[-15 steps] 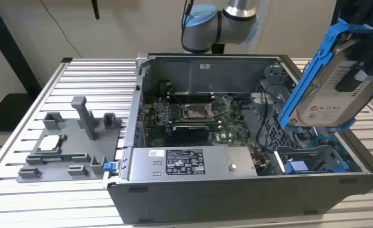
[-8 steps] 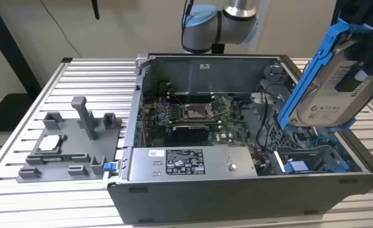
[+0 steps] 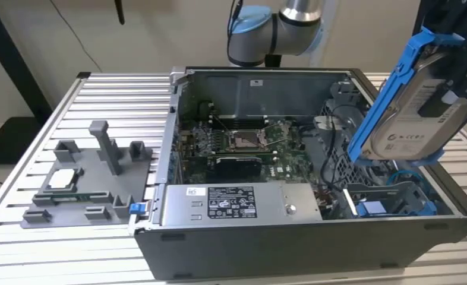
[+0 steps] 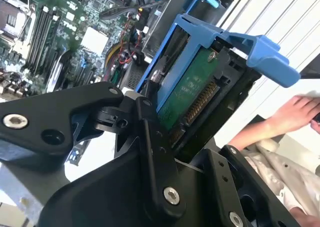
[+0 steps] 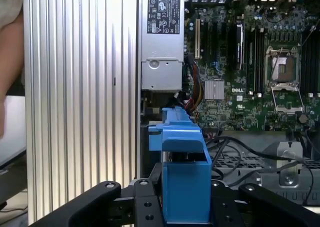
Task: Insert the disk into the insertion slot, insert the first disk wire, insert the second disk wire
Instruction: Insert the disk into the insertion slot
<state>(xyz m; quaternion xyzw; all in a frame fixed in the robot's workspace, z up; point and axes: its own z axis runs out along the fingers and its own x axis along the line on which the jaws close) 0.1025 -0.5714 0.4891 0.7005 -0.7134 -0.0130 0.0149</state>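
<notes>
Pincer: your pincer was clenched on the disk. In the first wrist view its black fingers flanked the blue carrier frame on both sides.
Disk position: you held the disk tilted in the air, above the open computer case at the exterior view's right end, apart from every part of it.
Insertion slot: the insertion slot lay below the disk and stood unoccupied between its blue rails.
Step one: judged not yet done, since the disk had not entered the slot.
Disk connector: in the second wrist view, the connector edge carried no wire.
Steps two and three: judged not yet done, with both wires left to insert.
Bystander: a person's hand was beside your work area.
</notes>
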